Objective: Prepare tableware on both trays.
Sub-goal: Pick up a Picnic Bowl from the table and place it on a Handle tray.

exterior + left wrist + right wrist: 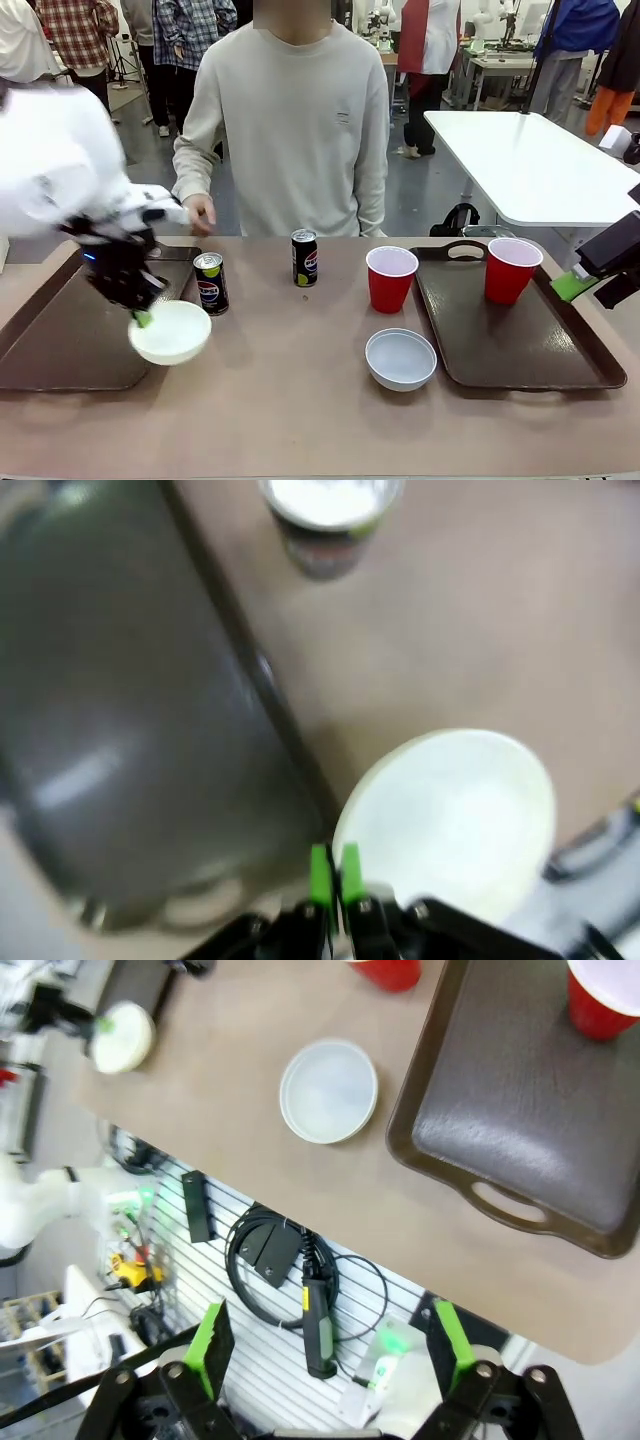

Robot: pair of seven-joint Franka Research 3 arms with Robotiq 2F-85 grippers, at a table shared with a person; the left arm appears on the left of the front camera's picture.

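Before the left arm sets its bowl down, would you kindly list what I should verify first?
1. Grip: the left gripper is shut on the rim of the bowl: ok.
2. Bowl over the left tray: it hangs mostly beside the tray's rim, over the table: not ok.
3. The nearest can stands apart from the bowl: ok.
4. The person's hand is at the far edge, away from the bowl: ok.
5. The right gripper is open, holds nothing and is off to the side: ok.
6. Bowl held level: the pictures are blurred there: cannot tell.
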